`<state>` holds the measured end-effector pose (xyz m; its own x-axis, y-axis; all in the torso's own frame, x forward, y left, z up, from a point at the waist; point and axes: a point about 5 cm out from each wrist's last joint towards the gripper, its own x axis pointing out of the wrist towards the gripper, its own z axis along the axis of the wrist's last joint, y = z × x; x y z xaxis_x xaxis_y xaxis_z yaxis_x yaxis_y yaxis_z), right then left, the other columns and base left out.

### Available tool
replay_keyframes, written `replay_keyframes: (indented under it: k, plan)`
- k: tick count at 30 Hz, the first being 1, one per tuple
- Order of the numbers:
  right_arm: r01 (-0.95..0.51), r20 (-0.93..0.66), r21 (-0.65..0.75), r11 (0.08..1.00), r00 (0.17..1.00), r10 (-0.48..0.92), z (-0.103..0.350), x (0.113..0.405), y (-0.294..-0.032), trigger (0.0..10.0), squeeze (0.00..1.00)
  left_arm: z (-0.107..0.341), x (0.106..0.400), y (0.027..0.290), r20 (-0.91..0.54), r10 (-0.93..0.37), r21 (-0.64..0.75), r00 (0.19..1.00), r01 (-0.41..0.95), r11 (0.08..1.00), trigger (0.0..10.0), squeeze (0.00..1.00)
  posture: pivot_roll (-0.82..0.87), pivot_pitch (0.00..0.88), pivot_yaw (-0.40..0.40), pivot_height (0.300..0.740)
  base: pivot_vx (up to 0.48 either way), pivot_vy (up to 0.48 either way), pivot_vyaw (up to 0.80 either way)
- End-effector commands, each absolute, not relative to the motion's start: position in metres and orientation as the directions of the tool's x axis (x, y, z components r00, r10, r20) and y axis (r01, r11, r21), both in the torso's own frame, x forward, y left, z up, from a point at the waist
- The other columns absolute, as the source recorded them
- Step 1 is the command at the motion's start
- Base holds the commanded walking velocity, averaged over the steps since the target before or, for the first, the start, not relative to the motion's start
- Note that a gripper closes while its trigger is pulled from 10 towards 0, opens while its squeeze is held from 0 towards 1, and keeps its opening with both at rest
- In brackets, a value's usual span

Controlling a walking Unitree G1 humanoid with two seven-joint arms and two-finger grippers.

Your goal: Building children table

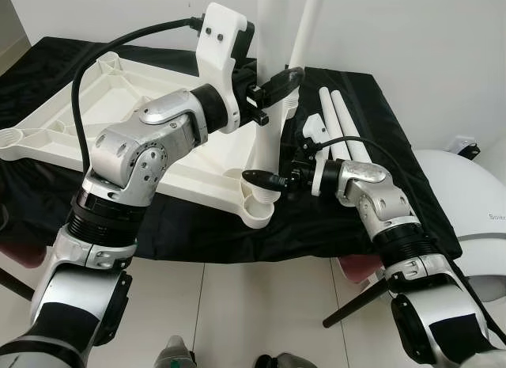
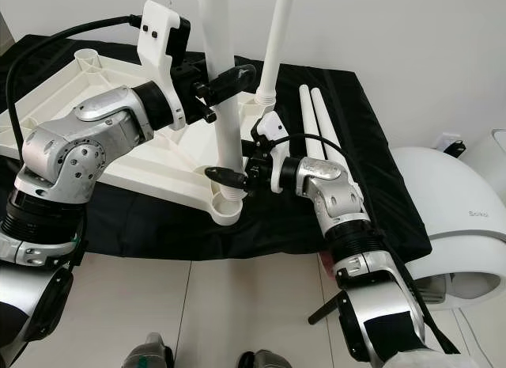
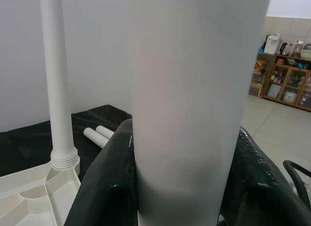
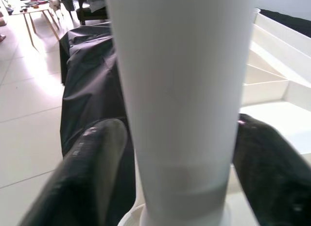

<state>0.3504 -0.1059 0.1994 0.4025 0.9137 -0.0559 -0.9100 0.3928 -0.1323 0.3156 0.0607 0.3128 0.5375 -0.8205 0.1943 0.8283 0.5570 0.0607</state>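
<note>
Left eye view, left hand grips, right hand open around upright leg [image 1: 269,138], top cut off

A second upright leg [image 2: 271,59] and two loose tubes [image 2: 320,127] crowd the far side — the tabletop's [image 1: 95,138] left lies open.

upright leg [image 1: 267,107] top cut off, second leg [image 1: 307,36] likewise

left hand [image 2: 225,77] clamped high, right hand [image 2: 225,176] open low
</note>
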Motion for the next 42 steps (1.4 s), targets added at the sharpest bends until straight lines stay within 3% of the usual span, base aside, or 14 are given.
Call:
replay_keyframes:
  k: [1,5,6,19,20,23,24,28,30,31,32,40,41,42]
  plan:
    - [-0.901,-0.056,-0.146,0.408,0.419,0.906,0.2037,0.3529,-0.1107,0.0,0.0,0.3227,0.3019,0.0511,0.201,-0.922,0.144,0.332,0.921,0.363,10.0,0.0,0.06,0.008,-0.073,0.74,0.0,0.0,0.0]
    - [-0.896,-0.047,-0.154,0.416,0.427,0.903,0.2061,0.3534,-0.111,2.9,0.0,0.3229,0.3018,0.0512,0.202,-0.922,0.144,0.33,0.921,0.361,10.0,0.0,0.05,0.011,-0.072,0.74,0.0,0.0,0.0]
    - [-0.896,-0.046,-0.153,0.417,0.428,0.903,0.2065,0.3536,-0.1106,10.0,0.0,0.3228,0.3016,0.0509,0.202,-0.923,0.144,0.328,0.922,0.36,10.0,0.0,0.05,0.012,-0.071,0.74,0.0,0.0,0.0]
    - [-0.896,-0.034,-0.144,0.42,0.429,0.903,0.2076,0.3551,-0.1077,10.0,0.0,0.3227,0.2999,0.0487,0.201,-0.926,0.142,0.32,0.926,0.351,10.0,0.0,0.06,0.013,-0.072,0.74,0.0,0.0,0.0]
    - [-0.898,-0.034,-0.137,0.417,0.425,0.904,0.2072,0.355,-0.1072,4.6,0.0,0.3228,0.2997,0.0485,0.201,-0.926,0.143,0.319,0.926,0.35,10.0,0.0,0.06,0.013,-0.071,0.74,0.0,0.0,0.0]
    - [-0.9,-0.034,-0.134,0.416,0.423,0.905,0.2069,0.355,-0.1067,2.7,0.0,0.3228,0.299,0.0481,0.201,-0.928,0.144,0.315,0.927,0.346,10.0,0.0,0.06,0.013,-0.071,0.74,0.0,0.0,0.0]
    - [-0.908,-0.027,-0.13,0.399,0.406,0.914,0.2076,0.3531,-0.1061,0.0,0.0,0.3227,0.2985,0.0477,0.198,-0.929,0.147,0.313,0.927,0.344,10.0,0.0,0.06,0.014,-0.07,0.74,0.0,0.0,0.0]
    - [-0.909,-0.017,-0.126,0.397,0.402,0.916,0.2089,0.352,-0.1055,0.0,0.0,0.3223,0.2981,0.0473,0.194,-0.93,0.15,0.312,0.928,0.342,10.0,0.0,0.06,0.015,-0.071,0.74,0.0,0.0,0.0]
    - [-0.9,0.0,-0.146,0.411,0.415,0.91,0.2107,0.353,-0.106,4.5,0.0,0.3205,0.2975,0.0477,0.187,-0.934,0.168,0.306,0.926,0.337,10.0,0.0,0.06,0.015,-0.07,0.74,0.0,0.0,0.0]
    - [-0.9,0.0,-0.146,0.411,0.415,0.91,0.2107,0.353,-0.106,4.5,0.0,0.3205,0.2975,0.0477,0.187,-0.934,0.168,0.306,0.926,0.337,10.0,0.0,0.06,0.015,-0.07,0.74,0.0,0.0,0.0]
    - [-0.897,0.003,-0.143,0.417,0.421,0.907,0.2105,0.3535,-0.1063,10.0,0.0,0.3201,0.2972,0.0478,0.184,-0.935,0.167,0.303,0.928,0.334,10.0,0.0,0.06,0.016,-0.068,0.74,0.0,0.0,0.0]
    - [-0.896,0.007,-0.136,0.422,0.426,0.905,0.2096,0.3534,-0.1069,10.0,0.0,0.3211,0.297,0.0486,0.187,-0.937,0.144,0.296,0.935,0.324,10.0,0.0,0.06,0.016,-0.065,0.74,0.0,0.0,0.0]
    - [-0.895,0.009,-0.135,0.426,0.429,0.903,0.2096,0.3536,-0.1069,10.0,0.0,0.3215,0.2975,0.0489,0.19,-0.936,0.134,0.297,0.936,0.325,10.0,0.84,0.06,0.014,-0.064,0.74,0.0,0.0,0.0]
    - [-0.893,0.015,-0.131,0.431,0.433,0.901,0.2099,0.3541,-0.1068,10.0,0.0,0.322,0.2985,0.0497,0.195,-0.933,0.12,0.301,0.937,0.327,10.0,1.0,0.06,0.012,-0.063,0.74,0.0,0.0,0.0]
